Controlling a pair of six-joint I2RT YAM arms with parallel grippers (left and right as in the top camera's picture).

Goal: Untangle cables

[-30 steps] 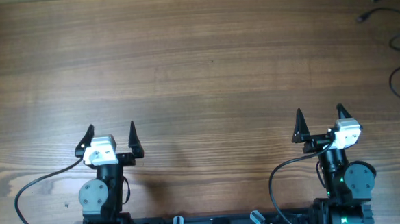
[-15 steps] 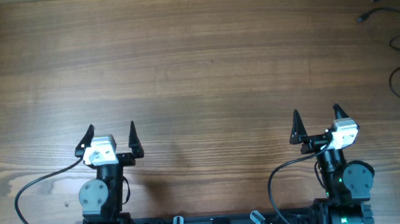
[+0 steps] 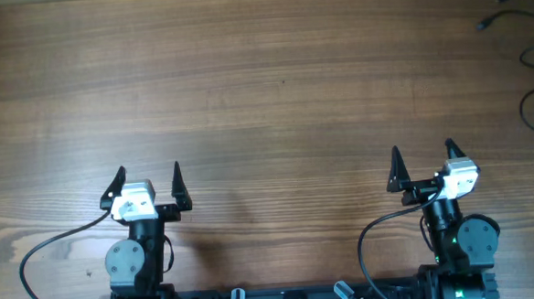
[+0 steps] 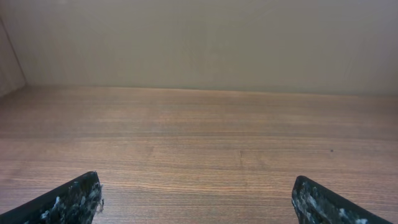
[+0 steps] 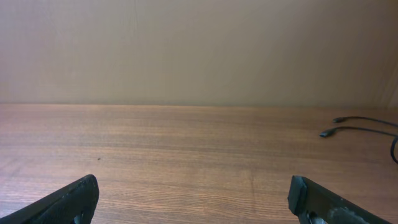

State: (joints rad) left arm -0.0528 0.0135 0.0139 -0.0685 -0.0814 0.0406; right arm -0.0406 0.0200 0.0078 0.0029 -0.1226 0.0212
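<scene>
The cables (image 3: 530, 58) are thin black cords lying at the table's far right edge, partly cut off by the overhead frame; small plug ends point left. In the right wrist view two plug ends of the cables (image 5: 348, 130) show at the far right. My left gripper (image 3: 147, 181) is open near the front left, far from them, with only bare wood between its fingertips (image 4: 81, 193). Well short of the cords, near the front right, my right gripper (image 3: 424, 160) also stands open and holds nothing.
The wooden table (image 3: 264, 95) stretches wide between and beyond both arms. Thick black wires (image 3: 52, 248) run from each arm base at the front edge. A plain wall (image 4: 199, 43) rises behind the table's far edge.
The right gripper has shifted slightly left and a little forward. The left arm and the cables have not moved.
</scene>
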